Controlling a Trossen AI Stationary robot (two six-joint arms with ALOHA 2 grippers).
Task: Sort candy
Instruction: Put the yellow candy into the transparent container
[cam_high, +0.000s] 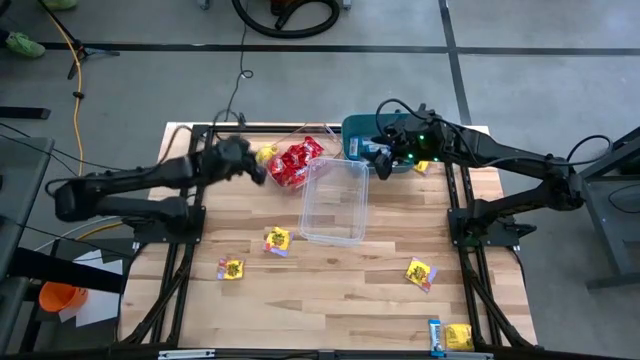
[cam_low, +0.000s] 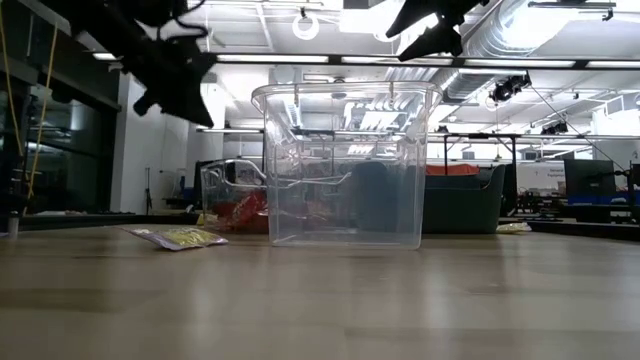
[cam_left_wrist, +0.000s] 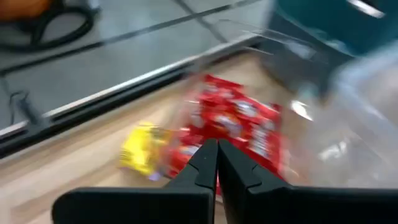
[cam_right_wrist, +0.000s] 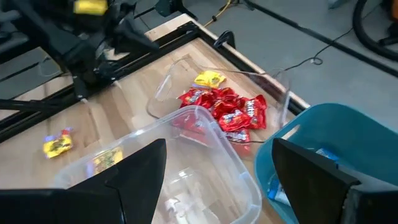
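The left end effector, pinched shut on nothing above the red candy in its clear tub, should open before descending on 1 packet (the right end effector hangs wide over the teal bin).

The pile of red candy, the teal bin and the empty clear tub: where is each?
pile of red candy (cam_right_wrist: 225, 112), right wrist view, middle of the heap.
teal bin (cam_right_wrist: 348, 134), right wrist view, inner wall.
empty clear tub (cam_high: 335, 201), high view, its bare floor.

Overhead, table-level and both wrist views share the clear tub.
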